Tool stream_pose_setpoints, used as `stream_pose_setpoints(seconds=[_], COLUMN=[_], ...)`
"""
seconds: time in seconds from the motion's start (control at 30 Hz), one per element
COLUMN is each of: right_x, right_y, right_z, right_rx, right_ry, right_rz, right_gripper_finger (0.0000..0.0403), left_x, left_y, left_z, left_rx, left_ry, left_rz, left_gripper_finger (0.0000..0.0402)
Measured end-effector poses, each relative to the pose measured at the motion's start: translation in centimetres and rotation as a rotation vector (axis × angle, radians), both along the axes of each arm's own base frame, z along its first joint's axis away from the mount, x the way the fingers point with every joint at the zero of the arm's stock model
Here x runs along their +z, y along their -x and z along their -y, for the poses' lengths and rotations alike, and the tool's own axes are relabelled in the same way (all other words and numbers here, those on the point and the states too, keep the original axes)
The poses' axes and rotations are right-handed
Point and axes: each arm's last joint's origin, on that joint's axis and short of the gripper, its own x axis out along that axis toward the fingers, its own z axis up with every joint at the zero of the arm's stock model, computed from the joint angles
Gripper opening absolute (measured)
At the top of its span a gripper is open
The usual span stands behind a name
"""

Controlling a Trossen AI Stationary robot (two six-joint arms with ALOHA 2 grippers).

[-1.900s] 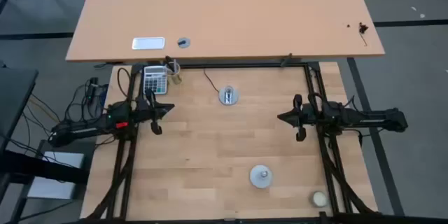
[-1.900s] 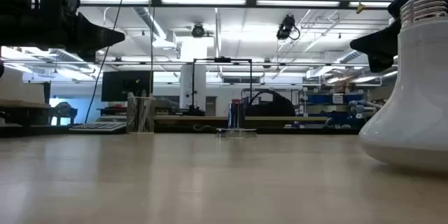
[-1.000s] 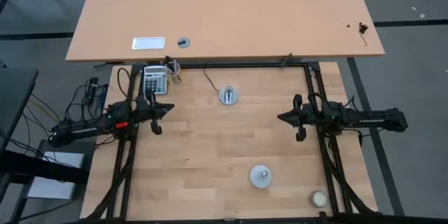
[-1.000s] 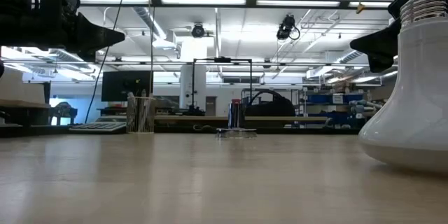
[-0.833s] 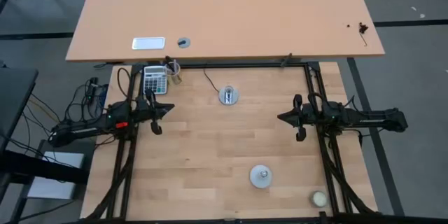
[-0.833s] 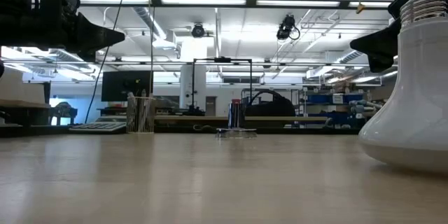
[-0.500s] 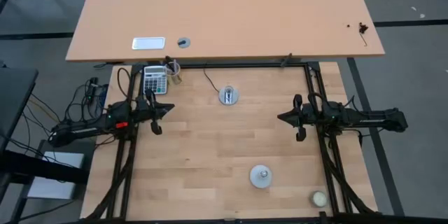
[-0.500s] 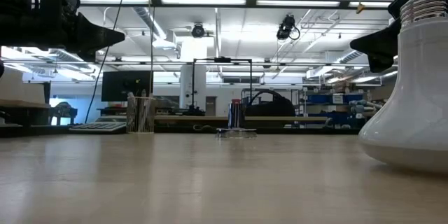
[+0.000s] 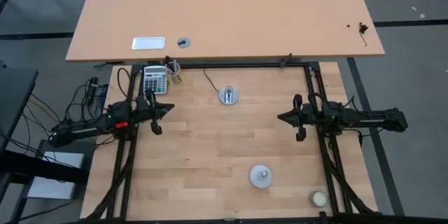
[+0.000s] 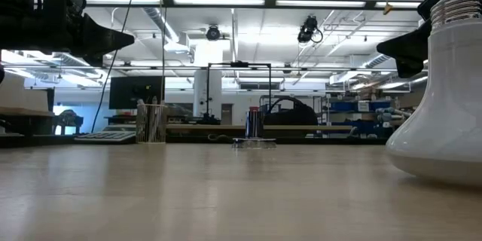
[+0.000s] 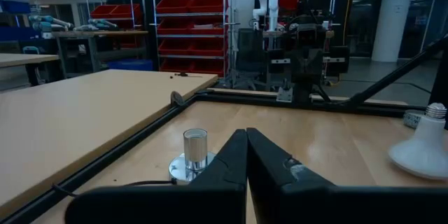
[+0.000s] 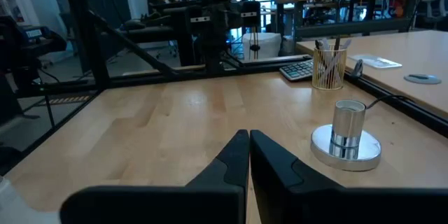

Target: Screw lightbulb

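The white lightbulb (image 9: 261,176) stands on its globe near the table's near edge, with its grey screw base (image 10: 455,4) pointing up. It also shows in the left wrist view (image 11: 427,150). The round silver socket (image 9: 228,96) with its upright centre stands toward the far edge, and also shows in the right wrist view (image 12: 346,140). My left gripper (image 9: 170,108) hovers shut and empty at the table's left, its fingers (image 11: 246,140) closed. My right gripper (image 9: 280,117) hovers shut and empty at the right, its fingers (image 12: 248,140) closed. Both point toward the table's middle.
A small cream roll of tape lies at the near right corner. A calculator (image 9: 155,79) and a pencil cup (image 9: 173,73) stand at the far left. A cord (image 9: 210,80) runs from the socket to the far edge. A black frame (image 9: 238,64) borders the table.
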Motion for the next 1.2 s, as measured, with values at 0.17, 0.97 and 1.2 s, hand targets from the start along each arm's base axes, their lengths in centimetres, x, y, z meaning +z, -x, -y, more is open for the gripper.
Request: stream_pose_setpoints(seconds=[0.17, 0.97, 1.2], right_x=[0.0, 2.4, 2.4], right_y=[0.0, 0.2, 0.2], right_z=[0.0, 0.0, 0.0], right_rx=[0.0, 0.001, 0.011], right_ry=[0.0, -0.005, -0.039], right_rz=[0.0, 0.255, 0.257], right_gripper_finger=[0.0023, 0.0023, 0.0023], left_x=[0.0, 0.0, 0.0], left_y=[0.0, 0.0, 0.0], left_z=[0.0, 0.0, 0.0], left_rx=[-0.001, 0.0, 0.0], left_ry=[0.0, 0.0, 0.0], left_rz=[0.0, 0.0, 0.0], left_gripper_finger=[0.0008, 0.0008, 0.0008])
